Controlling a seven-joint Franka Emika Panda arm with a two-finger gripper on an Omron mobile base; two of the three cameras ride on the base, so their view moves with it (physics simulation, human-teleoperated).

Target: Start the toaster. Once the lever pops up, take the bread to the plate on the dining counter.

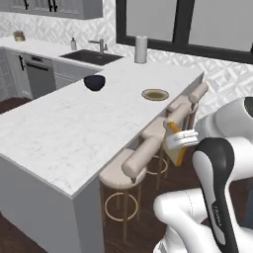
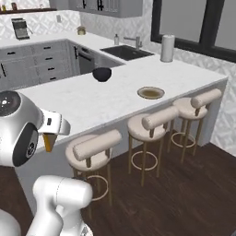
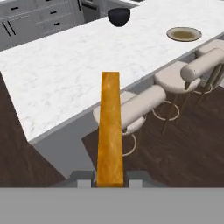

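- The gripper (image 3: 110, 180) is closed on the bread (image 3: 109, 131), its two finger tips pressing either side of the slice's lower edge in the hand view, so the jaws stand only as far apart as the slice is thick.
- The bread appears edge-on there as a tall orange-golden strip rising from between the finger tips.
- In the left base view the gripper (image 1: 174, 140) holds the slice (image 1: 177, 145) in the air beside the stools, off the stool-side edge of the dining counter (image 1: 74, 133) and not over its top.
- In the right base view the gripper (image 2: 51, 128) sits close to the arm's rounded white joint, with an orange-tan corner of the bread (image 2: 48, 141) hanging below it, in front of the counter's (image 2: 115, 99) near edge.
- The plate (image 1: 155, 94) lies flat on the dining counter, well apart from the held slice, toward the far end of the stool side; it also shows in the right base view (image 2: 150, 92) and the hand view (image 3: 184, 33).
- A dark blue bowl (image 1: 94, 82) stands on the same counter, apart from the plate and nearer the sink (image 1: 91, 56).
- Three tan-cushioned bar stools (image 2: 152, 124) line the counter's edge over dark wood flooring.
- A paper-towel roll (image 1: 141, 49) stands upright beyond the sink, below the window.
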